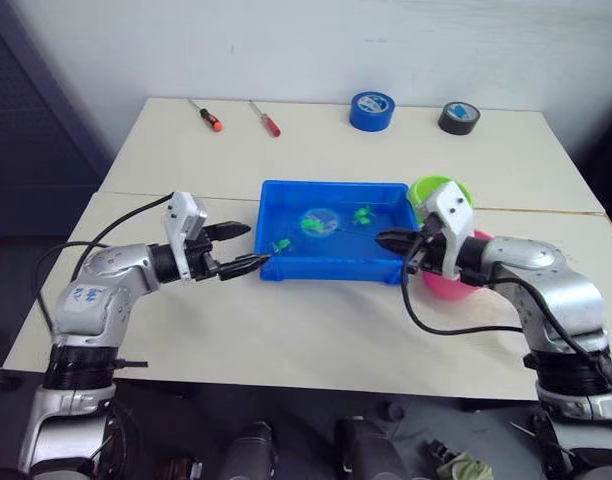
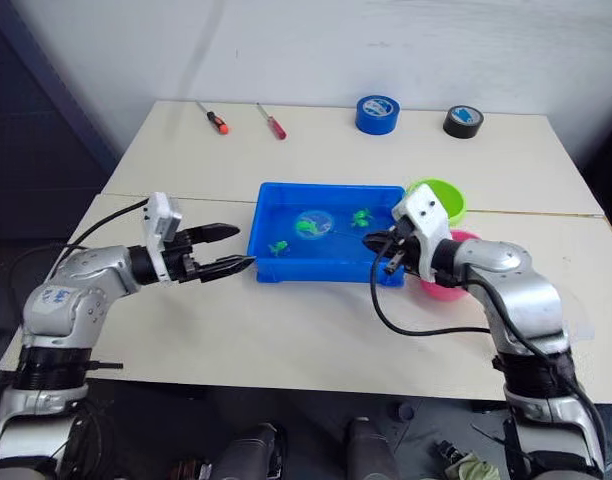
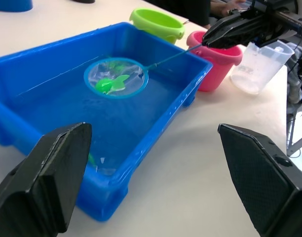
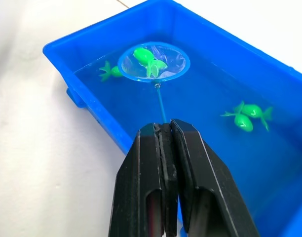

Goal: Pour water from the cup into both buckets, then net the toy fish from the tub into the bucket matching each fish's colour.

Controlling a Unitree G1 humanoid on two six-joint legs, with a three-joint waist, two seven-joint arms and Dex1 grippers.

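Observation:
The blue tub (image 1: 326,270) sits mid-table with water in it. The net (image 4: 153,61) hovers over the tub's middle with a green toy fish (image 4: 147,58) inside its hoop. My right gripper (image 1: 386,240) is shut on the net's thin handle at the tub's right end. Three more green fish (image 4: 249,116) (image 4: 107,72) float in the tub. My left gripper (image 1: 254,246) is open and holds nothing, just off the tub's front left corner. The lime green bucket (image 1: 441,188) and the pink bucket (image 1: 451,285) stand right of the tub. The clear cup (image 3: 259,66) stands right of the pink bucket.
At the table's far edge lie two screwdrivers (image 1: 206,115) (image 1: 265,118), a blue tape roll (image 1: 372,110) and a black tape roll (image 1: 459,117). A seam between two tabletops runs left to right behind the tub.

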